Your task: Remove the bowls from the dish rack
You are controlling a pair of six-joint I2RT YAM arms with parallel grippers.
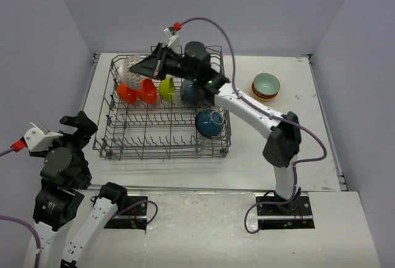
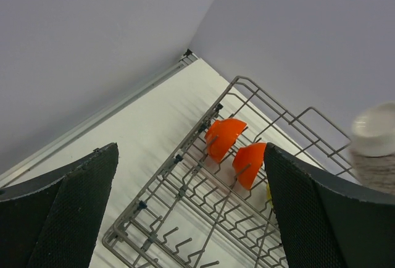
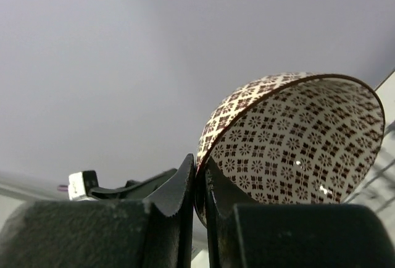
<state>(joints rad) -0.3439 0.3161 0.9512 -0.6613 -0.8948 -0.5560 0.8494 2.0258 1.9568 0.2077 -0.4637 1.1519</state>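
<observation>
Your right gripper point(image 3: 200, 178) clamps the rim of the brown-patterned white bowl point(image 3: 290, 138); your left gripper point(image 2: 191, 218) gapes apart. The grey wire dish rack point(image 1: 160, 139) holds two orange bowls point(image 1: 126, 92), a yellow bowl point(image 1: 166, 89) and two dark blue bowls point(image 1: 210, 124).

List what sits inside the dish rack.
Two orange bowls, a yellow bowl, two blue bowls. The right hand grips a patterned bowl. The right arm covers the rack's far corner; anything there is hidden.
</observation>
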